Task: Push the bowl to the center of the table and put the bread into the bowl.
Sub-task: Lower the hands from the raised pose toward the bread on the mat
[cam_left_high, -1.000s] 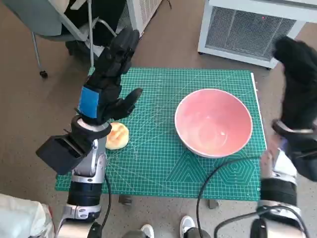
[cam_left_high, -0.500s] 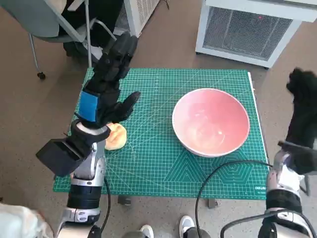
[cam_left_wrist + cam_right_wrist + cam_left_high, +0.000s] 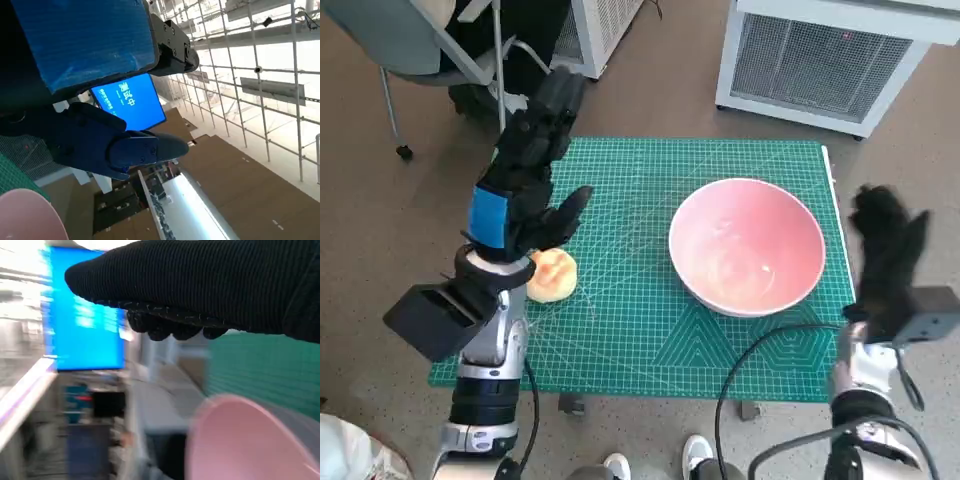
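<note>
Your pink bowl (image 3: 747, 248) sits upright on the green cutting mat (image 3: 640, 330) that covers the table, in the mat's right half, nearer the right edge than the middle, and it holds nothing. The bread (image 3: 551, 274), a pale round roll, lies on the mat close to the left edge, about midway along that edge and well apart from the bowl. Your left hand (image 3: 525, 175) is raised above the left side of the mat with its fingers stretched out and spread toward the far left corner; it grips nothing, and its wrist partly covers the bread in the head view. Your right hand (image 3: 888, 250) hangs just off the mat's right edge, beside the bowl but not touching it, fingers extended and apart, with nothing in it. In the right wrist view the glove (image 3: 200, 285) lies above the bowl's rim (image 3: 235, 440), with the mat beyond. The left wrist view shows a slice of the bowl's rim (image 3: 27, 215) in one corner. A black cable (image 3: 760, 350) curves across the mat's near edge.
</note>
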{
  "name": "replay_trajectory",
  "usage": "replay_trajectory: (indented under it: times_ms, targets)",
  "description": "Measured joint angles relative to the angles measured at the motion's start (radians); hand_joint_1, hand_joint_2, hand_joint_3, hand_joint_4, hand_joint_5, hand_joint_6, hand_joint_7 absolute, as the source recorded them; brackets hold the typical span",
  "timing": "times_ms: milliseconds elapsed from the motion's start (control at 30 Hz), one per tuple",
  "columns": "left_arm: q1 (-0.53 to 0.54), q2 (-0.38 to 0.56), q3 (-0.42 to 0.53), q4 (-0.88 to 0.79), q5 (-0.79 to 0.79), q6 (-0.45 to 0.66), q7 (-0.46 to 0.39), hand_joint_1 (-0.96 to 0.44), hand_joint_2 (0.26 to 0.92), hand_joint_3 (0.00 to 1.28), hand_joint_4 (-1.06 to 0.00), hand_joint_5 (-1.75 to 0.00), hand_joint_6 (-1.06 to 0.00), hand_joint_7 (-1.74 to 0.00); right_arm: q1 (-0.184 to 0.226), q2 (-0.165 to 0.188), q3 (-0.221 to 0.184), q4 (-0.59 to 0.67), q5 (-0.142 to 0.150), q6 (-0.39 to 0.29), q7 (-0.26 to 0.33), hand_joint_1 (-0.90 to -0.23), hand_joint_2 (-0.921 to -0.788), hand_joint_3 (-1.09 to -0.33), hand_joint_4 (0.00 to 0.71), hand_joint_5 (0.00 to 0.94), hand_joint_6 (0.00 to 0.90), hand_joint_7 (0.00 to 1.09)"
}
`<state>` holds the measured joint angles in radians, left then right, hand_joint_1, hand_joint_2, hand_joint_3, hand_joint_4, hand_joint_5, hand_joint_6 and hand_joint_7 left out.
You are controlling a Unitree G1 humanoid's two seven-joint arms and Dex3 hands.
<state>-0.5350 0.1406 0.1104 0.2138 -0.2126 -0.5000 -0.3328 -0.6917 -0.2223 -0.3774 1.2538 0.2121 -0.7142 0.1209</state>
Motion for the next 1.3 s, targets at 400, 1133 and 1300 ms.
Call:
replay_trajectory:
  times_ms: [400, 1133, 1300]
  targets:
    - [0.017, 0.013, 0.006, -0.032, 0.003, 0.017, 0.016, -0.6, 0.921, 0.36, -0.24, 0.0, -0.38, -0.03, -0.075, 0.075, -0.014, 0.043, -0.001, 0.121, 0.008, -0.55, -0.921, -0.804, 0.226, 0.0, 0.058, 0.53]
    - [0.106, 0.056, 0.037, -0.13, 0.0, 0.052, 0.019, -0.61, 0.921, 0.35, -0.23, 0.0, -0.38, -0.03, -0.186, 0.162, -0.022, 0.059, -0.003, 0.215, 0.017, -0.513, -0.921, -0.824, 0.205, 0.003, 0.141, 0.38]
    - [0.115, 0.062, 0.046, -0.137, 0.0, 0.052, 0.019, -0.62, 0.921, 0.35, -0.23, 0.0, -0.38, -0.03, -0.216, 0.182, -0.025, 0.064, -0.007, 0.232, 0.01, -0.522, -0.921, -0.815, 0.189, 0.001, 0.166, 0.39]
